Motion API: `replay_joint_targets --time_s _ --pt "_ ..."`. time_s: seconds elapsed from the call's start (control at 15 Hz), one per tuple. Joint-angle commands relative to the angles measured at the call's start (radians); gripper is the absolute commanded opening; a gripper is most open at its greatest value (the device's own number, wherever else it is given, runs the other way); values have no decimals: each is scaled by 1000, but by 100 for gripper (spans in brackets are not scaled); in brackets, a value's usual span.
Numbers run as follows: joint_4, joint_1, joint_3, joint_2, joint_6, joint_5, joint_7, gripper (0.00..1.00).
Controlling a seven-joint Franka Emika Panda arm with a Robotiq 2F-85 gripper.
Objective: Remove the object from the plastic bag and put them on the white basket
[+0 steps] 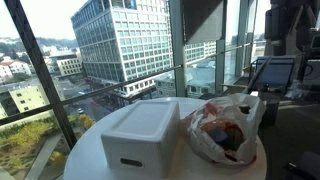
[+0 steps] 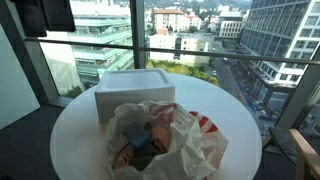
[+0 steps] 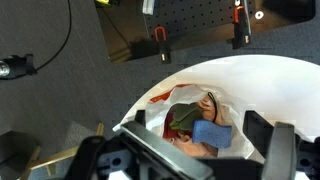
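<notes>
The gripper [image 3: 175, 150] hangs over the bag [image 3: 195, 118] beside the basket. Its jaws are spread wide and hold nothing. In the wrist view one dark finger [image 3: 272, 145] stands on each side of the bag's mouth, well clear of the plastic.

The basket [image 1: 140, 135] [image 2: 135, 92] is a white, boxy tub on the round white table [image 1: 88, 150] [image 2: 72, 130] [image 3: 280, 85]. A handle slot shows in its near wall in an exterior view. Its inside cannot be made out.

The bag [image 1: 225, 130] [image 2: 165, 140] lies just beside the basket on the same table. It is crumpled, with its mouth open upward. Whether it touches the basket's wall cannot be told.

The task's things are all in the bag and none are in the basket. The wrist view shows a blue thing [image 3: 212, 133] lying against an olive thing [image 3: 183, 117], with reddish patches around them. Both exterior views also show blue and red through the bag's open mouth, but the shapes are too small to name.

Behind the basket, tall windows [image 1: 60, 60] [image 2: 190, 40] look out on office buildings [image 1: 125, 40].

In the wrist view a dark floor [image 3: 60, 90] lies beyond the table edge on the side away from the basket.
</notes>
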Motion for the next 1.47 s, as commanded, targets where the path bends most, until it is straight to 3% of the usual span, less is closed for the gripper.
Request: replay_joint_targets --time_s 0.0,0.6,0.8,0.93,1.13,1.2,1.4 --pt "7 12 -8 1 -2 -5 7 100" --pt "15 12 -7 -1 -2 -5 7 100" --pt "-109 7 34 15 101 37 117 100" --pt "-193 15 54 50 183 87 181 100" --pt "-321 33 109 151 415 164 274 100" --pt "-273 29 132 253 479 176 309 100" --pt "-315 29 179 385 737 173 406 100"
